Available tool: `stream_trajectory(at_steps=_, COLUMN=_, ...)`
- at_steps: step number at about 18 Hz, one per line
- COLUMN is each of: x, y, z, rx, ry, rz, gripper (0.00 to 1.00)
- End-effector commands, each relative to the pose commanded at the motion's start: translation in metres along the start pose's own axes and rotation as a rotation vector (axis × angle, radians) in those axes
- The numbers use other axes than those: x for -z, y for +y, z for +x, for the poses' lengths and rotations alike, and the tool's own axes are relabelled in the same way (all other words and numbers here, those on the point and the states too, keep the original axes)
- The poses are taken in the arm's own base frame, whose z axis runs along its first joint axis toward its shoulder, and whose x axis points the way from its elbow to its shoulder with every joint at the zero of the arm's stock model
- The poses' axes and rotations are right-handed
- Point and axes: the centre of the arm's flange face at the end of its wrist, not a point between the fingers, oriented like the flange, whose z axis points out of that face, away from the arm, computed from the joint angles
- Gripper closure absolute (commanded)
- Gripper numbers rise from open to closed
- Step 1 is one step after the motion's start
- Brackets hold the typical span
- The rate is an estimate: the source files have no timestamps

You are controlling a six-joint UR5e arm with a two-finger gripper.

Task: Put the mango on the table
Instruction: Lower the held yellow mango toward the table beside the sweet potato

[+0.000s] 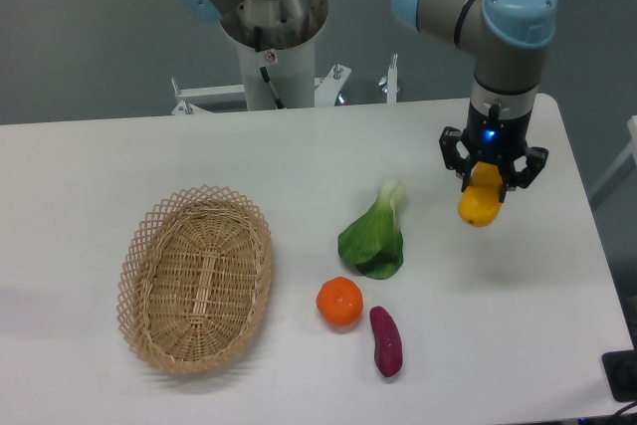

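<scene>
Here, claw [485, 189] clenched on mango [479, 204], fruit hanging between fingers, above table [299, 161].

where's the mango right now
The mango is held in the tool over the right part of the table, to the right of the bok choy.

we see only the lower end of the mango [480, 204], its top hidden inside the hand [494, 182]. the desk [90, 176] is cut off by the bottom edge, and a dark object [622, 375] at the right edge is too cropped to identify.
</scene>
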Motion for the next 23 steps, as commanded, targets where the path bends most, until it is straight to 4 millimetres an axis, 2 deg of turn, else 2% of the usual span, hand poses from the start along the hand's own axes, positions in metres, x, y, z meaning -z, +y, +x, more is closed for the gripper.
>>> stream_trajectory(at_steps=9, x=-0.023, y=-0.009, z=-0.011, rx=0.049, ry=-0.029, rz=0.015, gripper=0.61)
stream_trajectory(at_steps=12, x=-0.035, y=-0.032, z=-0.015, rx=0.114, ry=-0.06, rz=0.041, gripper=0.61)
stream_trajectory(at_steps=18, x=-0.07, y=-0.066, z=-0.023, rx=0.22, ry=-0.081, rz=0.079, gripper=0.61)
stream_trajectory(at_steps=23, x=-0.119, y=-0.093, z=-0.004, rx=0.211, ry=-0.024, rz=0.053, gripper=0.61)
